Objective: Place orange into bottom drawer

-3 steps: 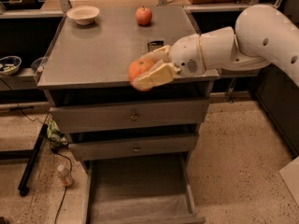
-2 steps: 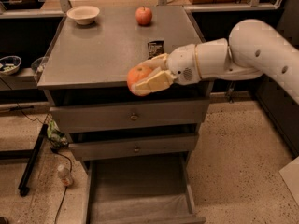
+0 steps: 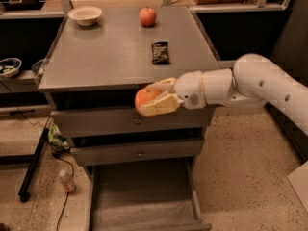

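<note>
My gripper (image 3: 153, 99) is shut on the orange (image 3: 144, 98), a round bright orange fruit, and holds it in front of the top drawer's face, just below the front edge of the grey cabinet top (image 3: 106, 57). The white arm reaches in from the right. The bottom drawer (image 3: 142, 196) is pulled open below, a deep grey box with a pale liner at its front. The orange hangs well above it.
On the cabinet top stand a redder apple (image 3: 147, 16), a white bowl (image 3: 85, 15) and a dark snack packet (image 3: 160, 52). Two upper drawers (image 3: 137, 150) with small knobs are shut. A bottle (image 3: 66, 181) and cables lie on the floor at the left.
My gripper has carried the orange straight down, from above the cabinet top's front edge to in front of the top drawer. The dark packet is now uncovered.
</note>
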Tool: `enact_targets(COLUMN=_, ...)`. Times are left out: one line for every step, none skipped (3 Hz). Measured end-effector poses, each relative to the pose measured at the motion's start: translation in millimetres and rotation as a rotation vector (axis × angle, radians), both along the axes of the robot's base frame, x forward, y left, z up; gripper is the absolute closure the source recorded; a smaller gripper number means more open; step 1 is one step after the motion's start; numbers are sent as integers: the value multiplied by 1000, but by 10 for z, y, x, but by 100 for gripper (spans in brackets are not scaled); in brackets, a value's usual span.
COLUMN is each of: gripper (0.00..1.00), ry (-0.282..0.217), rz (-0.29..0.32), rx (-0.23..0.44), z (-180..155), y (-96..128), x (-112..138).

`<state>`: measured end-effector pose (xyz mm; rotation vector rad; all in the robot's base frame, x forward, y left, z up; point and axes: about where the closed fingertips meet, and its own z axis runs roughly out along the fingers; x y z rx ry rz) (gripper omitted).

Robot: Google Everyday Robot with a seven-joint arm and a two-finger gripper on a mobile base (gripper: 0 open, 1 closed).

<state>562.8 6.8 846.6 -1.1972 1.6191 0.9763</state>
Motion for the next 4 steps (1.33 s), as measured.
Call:
enact_targets(gripper=100, ry=63, rz=6, rx=16, z=-320, y=-34, x=-96)
enact_targets(gripper=100, ry=99, rz=11, rx=28, z=-517, y=-13, x=-178)
enact_targets(gripper=100, ry=99, rz=11, rx=28, z=-517, y=-13, x=-179)
enact_targets(gripper=100, ry=118, rz=-28, rx=40, z=-714, y=8, x=-347)
